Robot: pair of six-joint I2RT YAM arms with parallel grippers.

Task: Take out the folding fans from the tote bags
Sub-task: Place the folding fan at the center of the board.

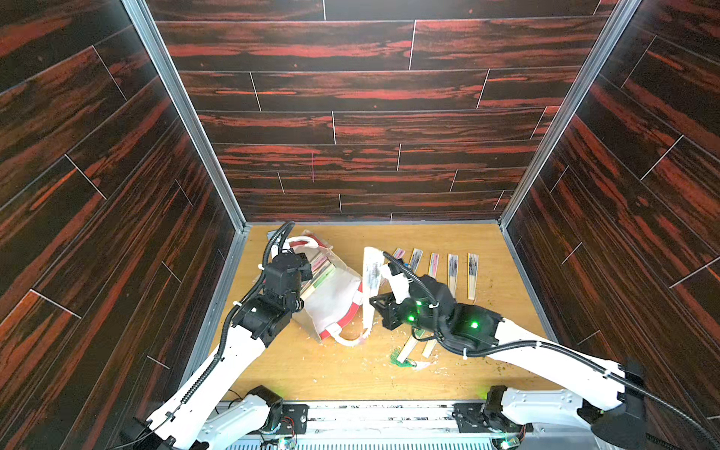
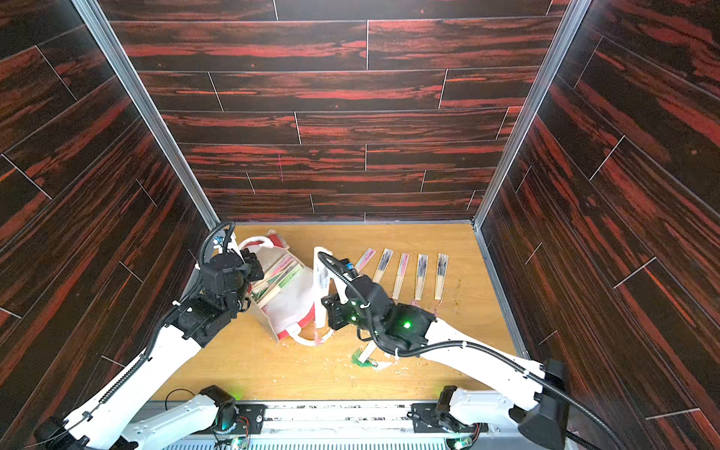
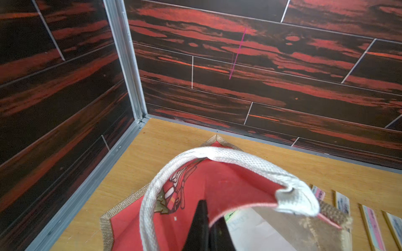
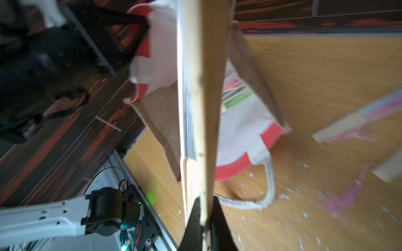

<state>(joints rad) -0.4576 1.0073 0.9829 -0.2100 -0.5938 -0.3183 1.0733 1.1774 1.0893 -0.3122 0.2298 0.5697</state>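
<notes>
**Right gripper is holding one fan beside the bag**

The left gripper (image 3: 208,217) is pinching the bag's (image 1: 339,304) red rim by a rope handle, fingers clenched on the cloth, and is propping the mouth open near the table's (image 1: 311,370) left edge. More fans (image 1: 320,272) are lying inside on the white lining, slanted, with their printed tops toward the back wall.

Just right of the bag, the right gripper (image 4: 205,208) is clamping the bare bamboo end of the held fan (image 1: 372,276). Its long axis is running away from the fingers toward the back wall, grey-printed top farthest out. Whether it is brushing the bag's rim cannot be told.

Further right, a row (image 1: 452,272) of fans is lying flat on the table, each pointing much the same way as the held one. The right arm is the nearer to that row, so the held fan is likely heading for a place beside it, needing little turning.
</notes>
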